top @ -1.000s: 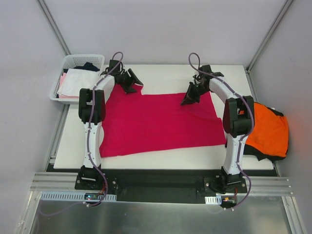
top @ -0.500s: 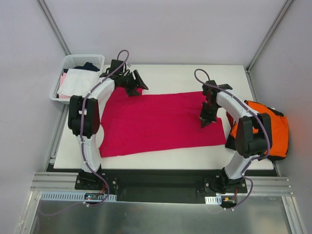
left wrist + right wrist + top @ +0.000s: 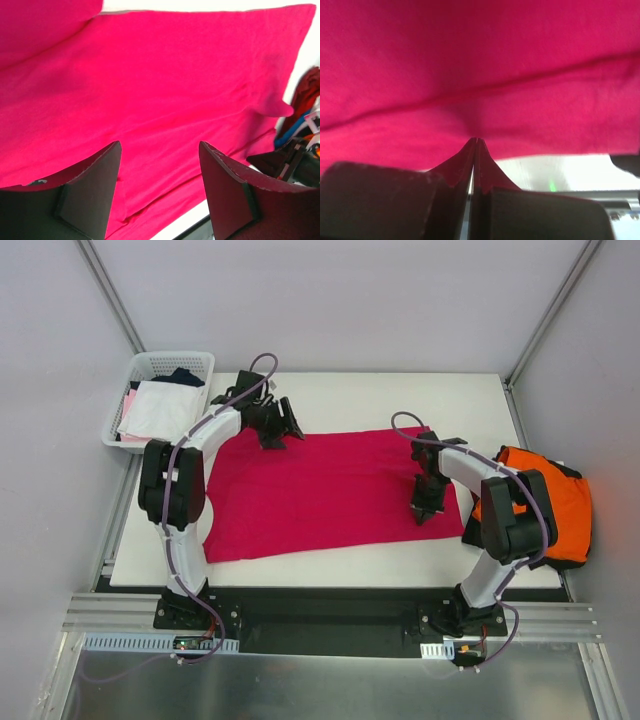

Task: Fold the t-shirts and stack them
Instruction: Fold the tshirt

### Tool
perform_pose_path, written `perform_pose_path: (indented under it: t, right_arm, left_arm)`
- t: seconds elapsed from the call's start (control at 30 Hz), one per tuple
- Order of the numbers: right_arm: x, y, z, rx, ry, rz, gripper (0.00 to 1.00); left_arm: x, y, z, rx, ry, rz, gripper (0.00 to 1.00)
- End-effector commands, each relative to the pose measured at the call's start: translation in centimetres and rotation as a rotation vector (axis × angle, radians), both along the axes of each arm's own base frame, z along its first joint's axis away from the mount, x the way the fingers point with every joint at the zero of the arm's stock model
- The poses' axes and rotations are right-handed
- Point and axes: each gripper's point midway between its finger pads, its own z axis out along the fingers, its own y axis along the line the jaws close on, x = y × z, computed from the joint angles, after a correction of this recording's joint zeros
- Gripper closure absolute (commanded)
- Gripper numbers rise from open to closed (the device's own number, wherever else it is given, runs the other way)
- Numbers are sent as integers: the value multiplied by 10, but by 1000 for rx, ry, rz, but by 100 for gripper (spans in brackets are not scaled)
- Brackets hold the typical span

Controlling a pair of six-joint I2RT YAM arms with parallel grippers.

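The crimson t-shirt point(image 3: 330, 490) is limp and light, best taken by its hems: my right end effector point(image 3: 424, 510) is shut and empty over the cloth near the tabletop's point(image 3: 380, 395) right edge, and my left end effector point(image 3: 287, 427) hangs open and empty.

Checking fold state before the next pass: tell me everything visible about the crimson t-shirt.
The crimson t-shirt is plain soft cloth, lying flat on the white table, spread left to right, with a long crease near its right end. No label shows. The shut right tool is just over it there, pinching nothing. The open left tool sits over its far left corner.
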Motion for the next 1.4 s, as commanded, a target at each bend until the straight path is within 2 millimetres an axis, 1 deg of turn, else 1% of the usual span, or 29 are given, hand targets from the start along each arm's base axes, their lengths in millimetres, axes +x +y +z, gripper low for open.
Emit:
perform_pose_path:
  t: [0.0, 0.03, 0.07, 0.13, 0.17, 0.23, 0.27, 0.33, 0.37, 0.4, 0.5, 0.53, 0.6, 0.7, 0.9, 1.0, 1.1, 1.17, 1.2, 1.23, 1.27, 1.33, 1.37]
  right_arm:
    - [13, 11, -11, 49, -38, 28, 99]
    - [12, 11, -14, 51, -28, 25, 99]
    - [12, 10, -17, 50, -28, 23, 99]
    - [11, 11, -18, 51, -26, 20, 99]
    - [9, 15, -17, 79, -15, 15, 99]
    - [4, 16, -16, 88, 6, 2, 99]
    - [-3, 15, -14, 80, 32, -13, 99]
    - [-11, 9, -13, 54, 50, -27, 99]
    - [-18, 6, -9, 39, 61, -33, 99]
    - [-20, -4, -8, -18, 60, -42, 99]
    - [-33, -18, -5, -92, 91, -51, 99]
    - [-39, -21, -5, -102, 105, -56, 99]
    - [-47, -23, -1, -111, 120, -70, 99]
    - [-62, -25, 1, -118, 152, -91, 99]
    - [-90, -32, 11, -138, 193, -130, 99]
    - [-98, -35, 14, -150, 199, -132, 99]
    - [-93, -34, 13, -137, 182, -114, 99]
    - [-78, -29, 15, -114, 141, -104, 99]
    - [-70, -26, 19, -96, 119, -91, 99]
    - [-56, -20, 26, -71, 76, -85, 99]
    - [-47, -17, 31, -58, 48, -84, 98]
    - [-31, -9, 39, -23, 9, -74, 96]
    - [-13, -3, 51, 2, -42, -75, 95]
  left_arm:
    - [-2, 20, 33, 103, -101, 2, 36]
    - [-3, 22, 34, 110, -109, 2, 36]
    - [-4, 22, 41, 110, -124, 2, 37]
    - [-8, 25, 42, 121, -127, 0, 36]
    - [-9, 26, 42, 126, -130, -2, 36]
    - [-14, 30, 38, 140, -122, -5, 36]
    - [-15, 32, 40, 150, -129, -4, 36]
    - [-17, 34, 39, 162, -132, -12, 36]
    - [-18, 34, 39, 167, -132, -14, 36]
    - [-16, 35, 41, 169, -139, -14, 36]
    - [-13, 34, 43, 162, -137, -19, 36]
    - [-12, 34, 39, 162, -125, -18, 36]
    - [-10, 33, 41, 155, -125, -21, 36]
    - [-10, 33, 39, 157, -117, -23, 36]
    - [-7, 38, 35, 161, -104, -12, 36]
    - [-5, 40, 33, 164, -98, -5, 36]
    - [-3, 41, 29, 167, -89, 0, 36]
    - [-2, 41, 27, 167, -85, 0, 36]
    - [-2, 40, 28, 165, -84, 1, 36]
    - [-1, 40, 30, 167, -93, 0, 36]
    - [0, 40, 31, 168, -94, 3, 36]
    - [7, 42, 39, 178, -124, 17, 36]
    - [9, 43, 42, 184, -132, 23, 36]
